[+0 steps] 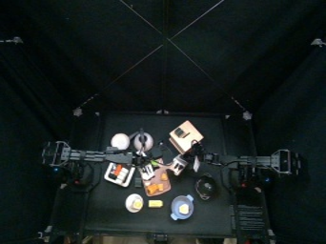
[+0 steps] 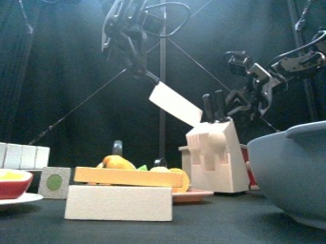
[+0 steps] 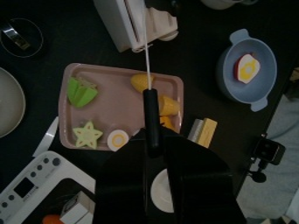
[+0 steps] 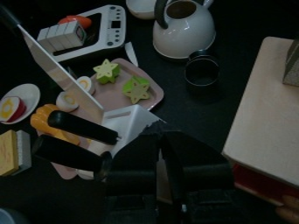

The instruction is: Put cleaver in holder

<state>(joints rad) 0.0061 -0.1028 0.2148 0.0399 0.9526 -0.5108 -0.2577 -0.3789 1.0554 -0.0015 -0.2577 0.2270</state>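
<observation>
- Bowl [image 2: 299,176] and a white block [image 2: 117,202] stand nearest the table's front edge, with a tray [image 3: 73,70] of toy food just behind. None of them is part of the job.
- Holder [image 2: 216,154] stands upright behind the tray, right of the middle. Dark handles already stick up from its top, so free slots look few and narrow.
- Cleaver [image 2: 170,100] hangs in the air above and just left of the holder, apart from it. Its blade slopes down toward the holder's top.
- Left gripper [image 3: 149,147] is clamped on the cleaver's black handle, the right place to hold it. The wrist view shows the blade edge-on, pointing at the holder.
- Handling, as a judgement: the blade looks stiff and broad. It looks like a light toy, though its weight sits ahead of the grip. The smooth handle may twist in the jaws if the blade catches a slot's edge, so it should go in straight and slowly.
- The holder looks light enough to tip or slide if pushed sideways.
- Right gripper [image 4: 156,171] hangs beside the holder, its jaws a narrow way apart with nothing seen between them.
</observation>
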